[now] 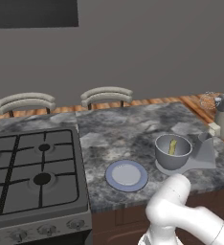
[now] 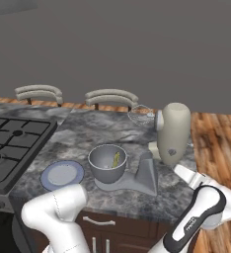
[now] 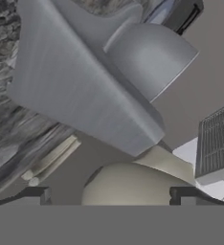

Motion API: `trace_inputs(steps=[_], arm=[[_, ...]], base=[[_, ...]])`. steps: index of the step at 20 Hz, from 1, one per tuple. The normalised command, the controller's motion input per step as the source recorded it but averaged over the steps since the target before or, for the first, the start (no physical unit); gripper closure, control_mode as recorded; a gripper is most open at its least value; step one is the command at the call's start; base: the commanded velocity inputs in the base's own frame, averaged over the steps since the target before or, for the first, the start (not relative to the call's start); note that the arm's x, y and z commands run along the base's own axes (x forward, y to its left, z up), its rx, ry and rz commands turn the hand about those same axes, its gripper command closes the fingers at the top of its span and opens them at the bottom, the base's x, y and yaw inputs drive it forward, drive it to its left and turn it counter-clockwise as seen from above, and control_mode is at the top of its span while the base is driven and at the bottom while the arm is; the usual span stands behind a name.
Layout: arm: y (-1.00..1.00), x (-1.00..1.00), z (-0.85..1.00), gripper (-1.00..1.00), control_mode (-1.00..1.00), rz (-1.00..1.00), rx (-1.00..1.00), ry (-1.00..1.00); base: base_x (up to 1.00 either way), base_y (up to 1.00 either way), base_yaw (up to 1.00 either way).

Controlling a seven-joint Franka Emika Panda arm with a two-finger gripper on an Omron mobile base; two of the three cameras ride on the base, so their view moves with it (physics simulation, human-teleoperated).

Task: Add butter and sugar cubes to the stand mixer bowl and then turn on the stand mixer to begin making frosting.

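tool (image 3: 109, 196): jaws spread wide, holding nothing, close to the mixer (image 2: 173, 132) head | butter (image 2: 116, 159): lies inside the bowl (image 2: 107, 164) | bowl: sits on the mixer's flat base near the tabletop's (image 2: 88, 131) front edge | plate (image 2: 62, 175): just beside the bowl, toward the stove (image 1: 32, 167)

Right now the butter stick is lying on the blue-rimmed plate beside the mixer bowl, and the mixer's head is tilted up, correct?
Not quite. The butter is inside the stand mixer bowl, not on the blue-rimmed plate; the left base view shows it. The head is tilted up.
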Motion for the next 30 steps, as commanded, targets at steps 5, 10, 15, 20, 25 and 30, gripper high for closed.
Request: trace_inputs(steps=[5, 10, 15, 20, 25, 30], arm=[[0.23, 0.18, 0.30, -1.00, -1.00, 0.11, 0.00, -0.17], [0.32, 0.23, 0.37, -1.00, -1.00, 0.18, 0.00, -0.15], [0.37, 0.09, 0.58, -1.00, -1.00, 0.14, -0.03, -0.14], [0.41, 0.00, 0.48, -1.00, -1.00, 0.10, -0.08, -0.11], [0.45, 0.00, 0.44, -1.00, -1.00, 0.10, -0.09, -0.09], [0.52, 0.00, 0.48, -1.00, -1.00, 0.11, -0.09, -0.06]], base=[[0.00, 0.00, 0.00], [0.00, 0.00, 0.00], [0.00, 0.00, 0.00], [0.00, 0.00, 0.00], [0.00, 0.00, 0.00], [0.00, 0.00, 0.00]])
